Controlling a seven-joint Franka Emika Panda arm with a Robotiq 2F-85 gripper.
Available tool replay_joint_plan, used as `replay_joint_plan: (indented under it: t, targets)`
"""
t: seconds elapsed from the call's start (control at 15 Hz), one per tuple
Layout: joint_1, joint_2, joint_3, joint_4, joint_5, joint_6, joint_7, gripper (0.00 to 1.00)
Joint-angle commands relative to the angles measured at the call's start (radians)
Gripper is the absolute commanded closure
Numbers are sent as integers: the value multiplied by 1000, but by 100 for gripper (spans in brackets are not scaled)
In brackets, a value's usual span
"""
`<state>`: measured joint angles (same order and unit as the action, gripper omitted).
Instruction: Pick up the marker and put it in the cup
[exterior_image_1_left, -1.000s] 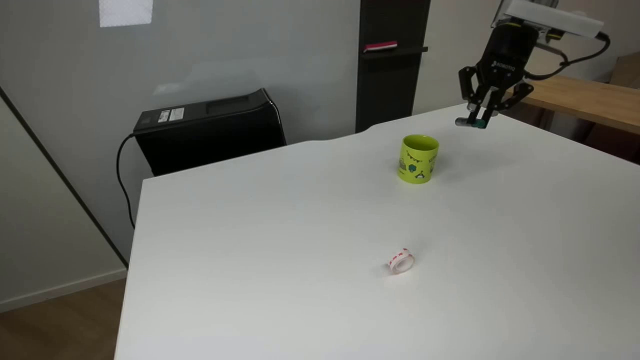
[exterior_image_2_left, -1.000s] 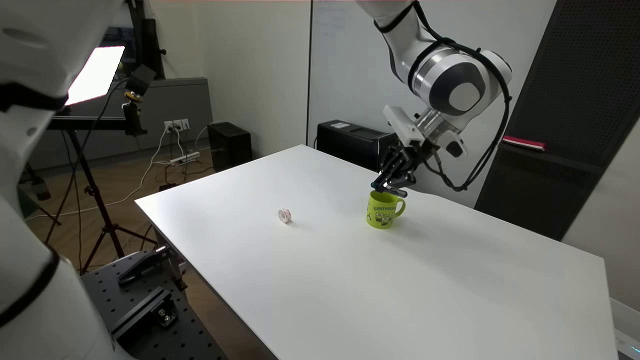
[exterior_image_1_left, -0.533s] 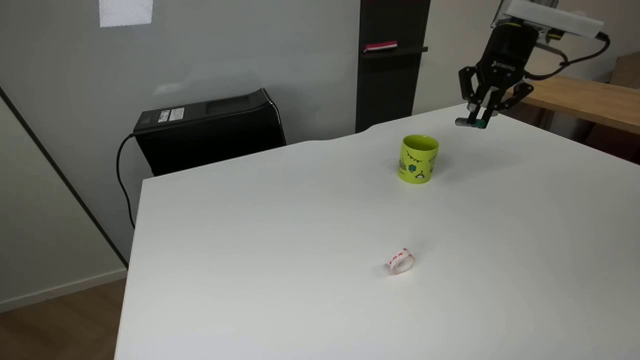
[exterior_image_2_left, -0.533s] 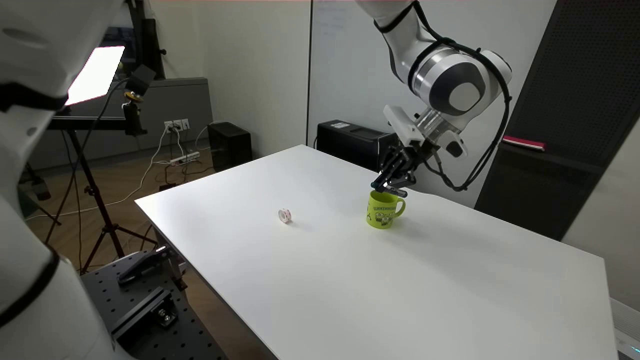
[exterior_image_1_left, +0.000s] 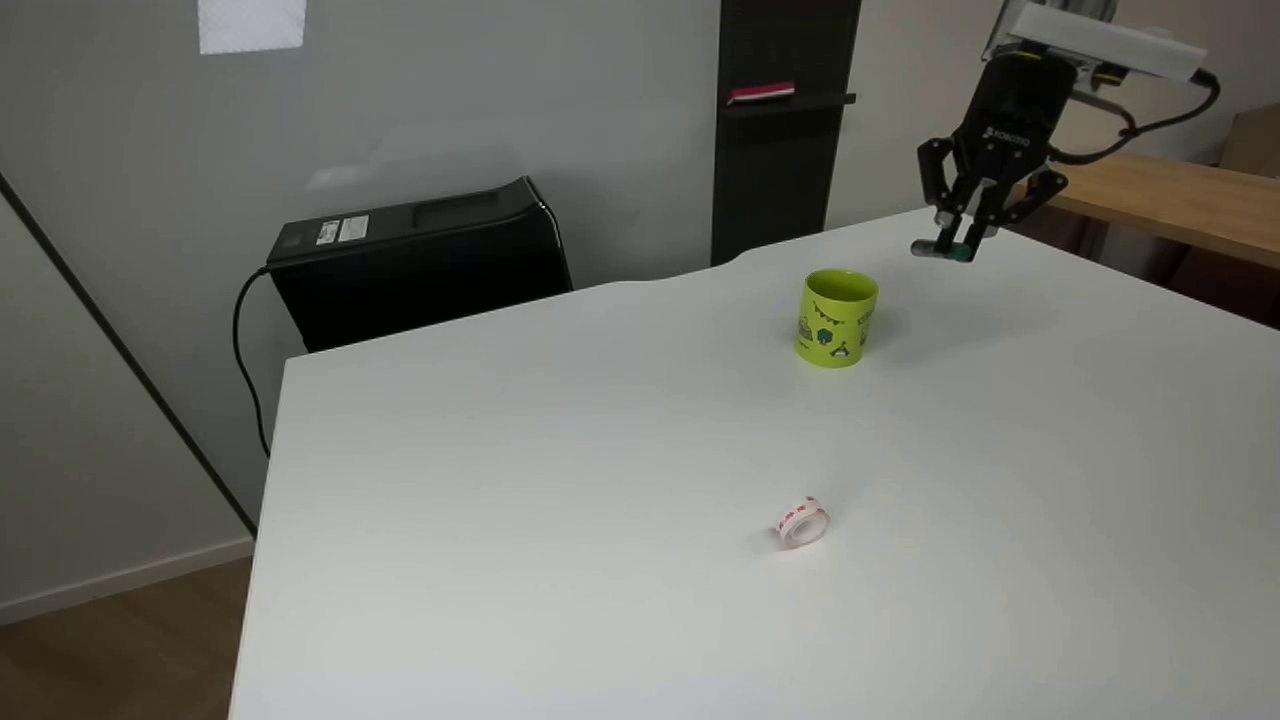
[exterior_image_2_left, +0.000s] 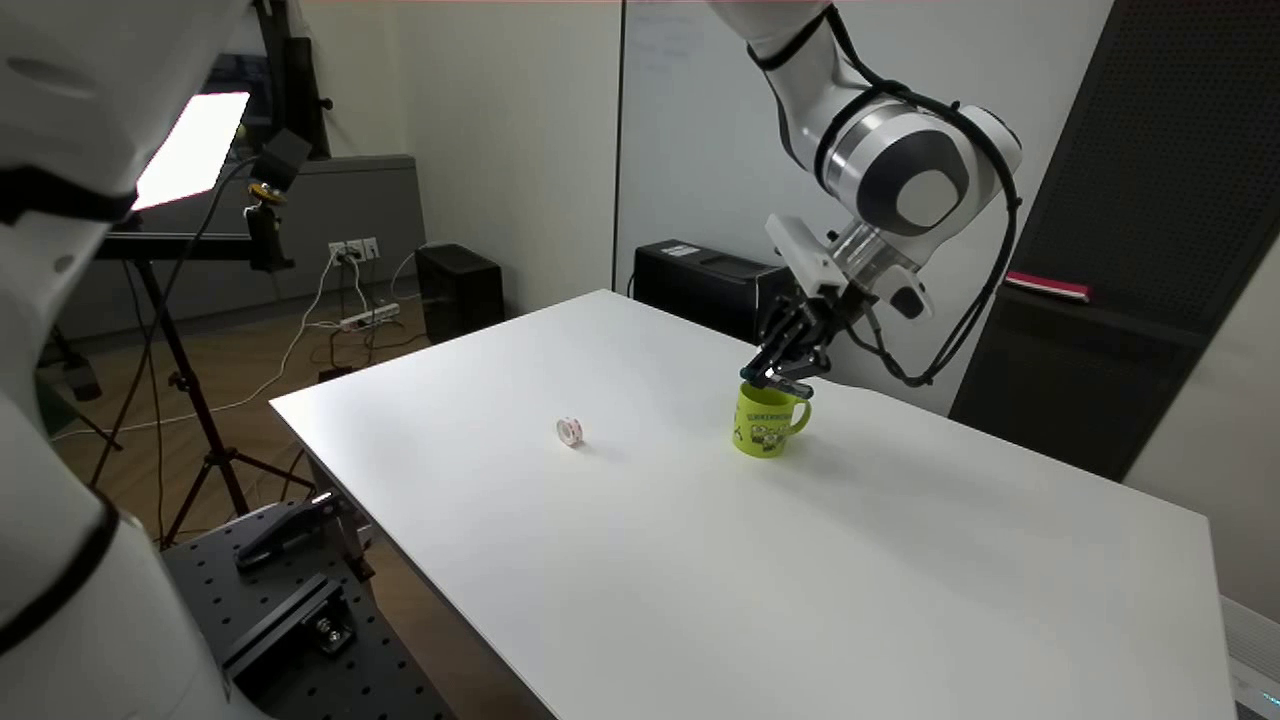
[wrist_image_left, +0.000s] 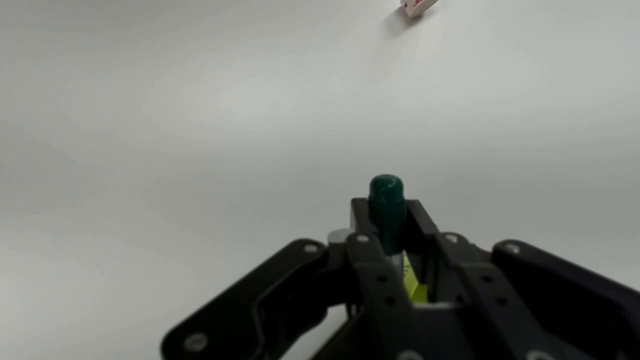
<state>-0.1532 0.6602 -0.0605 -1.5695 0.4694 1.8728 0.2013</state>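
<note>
The cup (exterior_image_1_left: 836, 322) is a yellow-green mug standing upright on the white table. Its handle shows in an exterior view (exterior_image_2_left: 803, 412). My gripper (exterior_image_1_left: 957, 250) is shut on the marker (exterior_image_1_left: 926, 248), which has a dark green end and a grey body and lies roughly level between the fingertips. They are above the table, up and right of the cup here. In an exterior view, the gripper (exterior_image_2_left: 768, 374) and marker (exterior_image_2_left: 796, 389) overlap the cup's rim (exterior_image_2_left: 766, 425). In the wrist view, the marker's green end (wrist_image_left: 387, 215) sticks out between the fingers; a sliver of cup (wrist_image_left: 411, 282) shows behind.
A small white and red tape roll (exterior_image_1_left: 803, 523) lies on the table (exterior_image_1_left: 550, 480), apart from the cup; it also shows in the wrist view (wrist_image_left: 418, 6). A black box (exterior_image_1_left: 425, 265) stands behind the table's back edge. A dark cabinet (exterior_image_2_left: 1110, 260) stands behind.
My gripper has come down very slightly with the marker in it in the last half second. The cup and tape roll have not moved.
</note>
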Motion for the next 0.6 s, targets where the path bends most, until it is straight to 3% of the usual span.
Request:
replay_joint_plan:
  t: [0.0,0.53]
  targets:
    - [-2,18,2,16,-12,5,18,97]
    - [2,74,14,95,-23,-13,12,97]
